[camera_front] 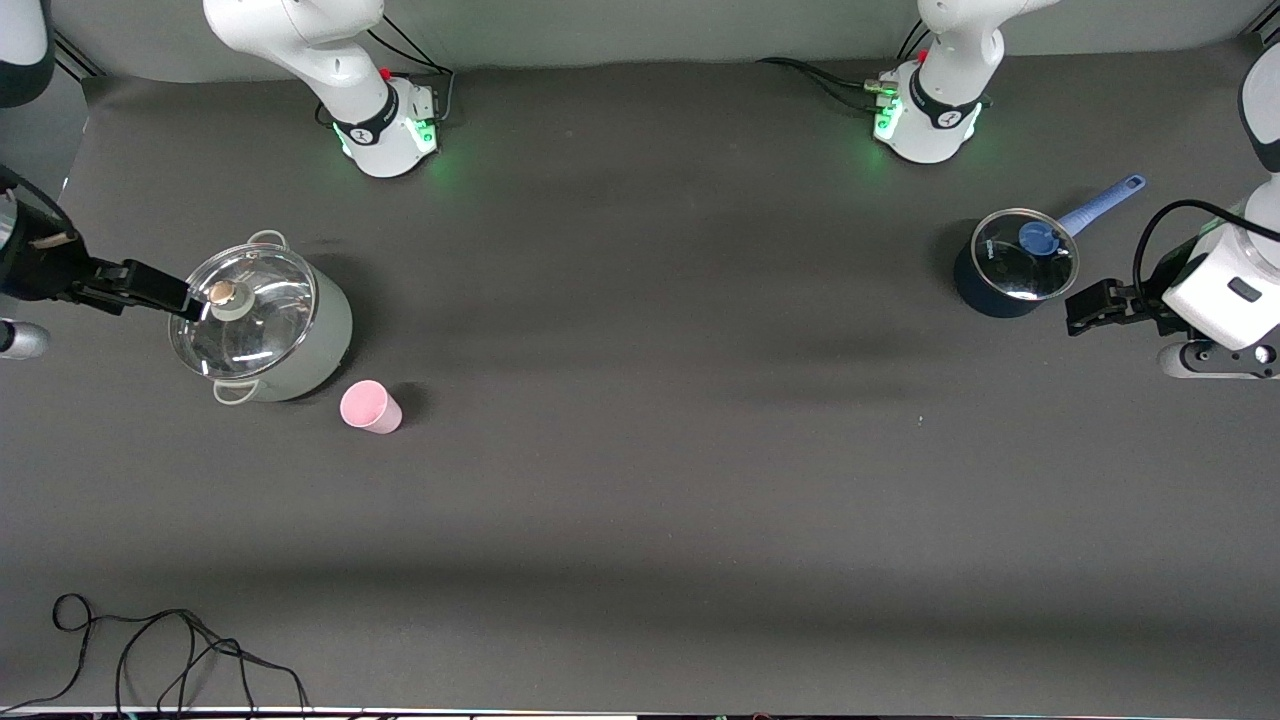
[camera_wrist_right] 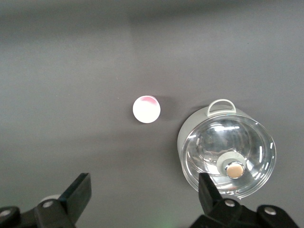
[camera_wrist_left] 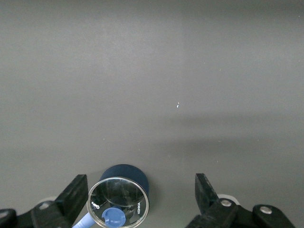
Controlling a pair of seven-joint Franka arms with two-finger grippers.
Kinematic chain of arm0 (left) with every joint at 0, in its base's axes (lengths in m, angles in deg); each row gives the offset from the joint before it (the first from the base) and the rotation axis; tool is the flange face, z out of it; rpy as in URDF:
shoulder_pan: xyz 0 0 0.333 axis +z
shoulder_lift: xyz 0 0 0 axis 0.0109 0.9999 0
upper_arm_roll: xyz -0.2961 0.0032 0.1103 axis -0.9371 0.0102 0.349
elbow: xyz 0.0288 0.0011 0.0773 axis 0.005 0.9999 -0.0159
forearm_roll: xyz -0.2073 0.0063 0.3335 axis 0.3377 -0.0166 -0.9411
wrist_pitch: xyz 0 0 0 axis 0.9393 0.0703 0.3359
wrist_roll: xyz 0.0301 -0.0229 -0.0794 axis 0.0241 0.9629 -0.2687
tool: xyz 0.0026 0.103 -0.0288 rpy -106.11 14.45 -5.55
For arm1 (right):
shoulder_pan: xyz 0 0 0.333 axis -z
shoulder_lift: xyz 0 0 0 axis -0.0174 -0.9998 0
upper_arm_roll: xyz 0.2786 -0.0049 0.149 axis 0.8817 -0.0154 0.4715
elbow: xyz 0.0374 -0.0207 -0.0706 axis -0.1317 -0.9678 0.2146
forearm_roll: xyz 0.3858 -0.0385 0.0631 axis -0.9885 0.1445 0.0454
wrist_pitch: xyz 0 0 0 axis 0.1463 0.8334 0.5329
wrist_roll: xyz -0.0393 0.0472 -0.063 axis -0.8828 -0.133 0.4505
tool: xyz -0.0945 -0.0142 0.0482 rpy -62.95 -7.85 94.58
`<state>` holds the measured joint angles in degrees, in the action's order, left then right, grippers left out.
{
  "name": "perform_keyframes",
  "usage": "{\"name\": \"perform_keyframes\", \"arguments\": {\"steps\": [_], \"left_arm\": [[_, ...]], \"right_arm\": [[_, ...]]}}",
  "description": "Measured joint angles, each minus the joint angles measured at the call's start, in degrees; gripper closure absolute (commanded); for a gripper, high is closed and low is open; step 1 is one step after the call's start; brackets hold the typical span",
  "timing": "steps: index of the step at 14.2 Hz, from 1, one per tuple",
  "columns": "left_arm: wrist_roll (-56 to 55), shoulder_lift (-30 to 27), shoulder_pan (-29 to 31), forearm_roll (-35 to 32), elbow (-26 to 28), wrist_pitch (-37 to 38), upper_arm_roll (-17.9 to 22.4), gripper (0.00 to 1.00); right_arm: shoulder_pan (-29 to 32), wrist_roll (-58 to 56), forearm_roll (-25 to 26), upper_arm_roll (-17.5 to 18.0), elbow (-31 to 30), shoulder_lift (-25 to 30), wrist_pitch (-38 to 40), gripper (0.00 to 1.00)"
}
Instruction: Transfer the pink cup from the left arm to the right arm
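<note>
Jaws spread and empty on both grippers: the right gripper (camera_front: 195, 303) hangs over the lidded grey-green pot (camera_front: 262, 322), the left gripper (camera_front: 1078, 312) beside the blue saucepan (camera_front: 1012, 265). Just beside that pot, nearer the front camera, the pink cup (camera_front: 370, 407) stands upright on the worktop (camera_front: 660, 480).

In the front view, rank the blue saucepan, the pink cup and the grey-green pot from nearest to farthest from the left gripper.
1. Blue saucepan, right beside the open left gripper, at the left arm's end of the table.
2. Pink cup, toward the right arm's end, upright on the table.
3. Grey-green pot, just past the cup, under the right gripper.
</note>
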<state>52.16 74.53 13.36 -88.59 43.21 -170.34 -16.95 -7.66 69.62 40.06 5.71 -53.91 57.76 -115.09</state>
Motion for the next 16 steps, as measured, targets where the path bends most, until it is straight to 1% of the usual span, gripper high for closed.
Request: {"name": "perform_keyframes", "arguments": {"steps": [1, 2, 3, 4, 6, 8, 11, 13, 16], "left_arm": [[0.1, -0.1, -4.3, 0.5, 0.0, -0.1, 4.4, 0.0], [0.1, -0.2, -8.0, 0.8, 0.0, -0.3, 8.0, 0.0], [0.1, -0.4, -10.8, 1.0, 0.0, -0.5, 10.5, 0.0], [0.1, -0.5, -12.7, 1.1, 0.0, -0.5, 12.1, 0.0], [0.4, -0.7, -14.5, 1.2, -0.1, -0.5, 13.6, 0.0], [1.6, -0.7, -14.8, 1.2, -0.4, -0.5, 14.0, 0.0], [2.6, -1.0, -14.7, 2.4, -0.6, -0.5, 14.8, 0.0], [2.6, -1.3, -14.4, 4.0, -0.6, 0.0, 15.2, 0.0], [2.6, -1.3, -14.2, 4.3, -0.6, 0.4, 15.2, 0.0]], "right_arm": [[2.8, -0.5, 0.0, 2.2, 0.0, 0.3, 0.3, 0.0], [4.6, -0.9, 0.0, 3.5, -0.2, 0.7, 0.5, 0.0], [5.9, -1.0, 0.0, 4.2, -0.6, 1.5, 0.5, 0.0], [7.6, -1.1, 0.0, 5.6, -1.8, 2.7, 0.5, 0.0], [10.9, -1.2, 0.1, 9.0, -5.4, 6.0, 0.4, 0.0], [10.6, -1.2, 0.9, 10.7, -8.0, 8.2, 0.4, 0.0], [7.9, -1.1, 3.1, 11.2, -8.5, 7.6, -0.1, 0.0], [7.8, -1.1, 3.2, 11.1, -8.5, 7.2, -0.4, 0.0], [7.9, -1.1, 3.3, 11.0, -8.5, 7.1, -0.5, 0.0]]}}
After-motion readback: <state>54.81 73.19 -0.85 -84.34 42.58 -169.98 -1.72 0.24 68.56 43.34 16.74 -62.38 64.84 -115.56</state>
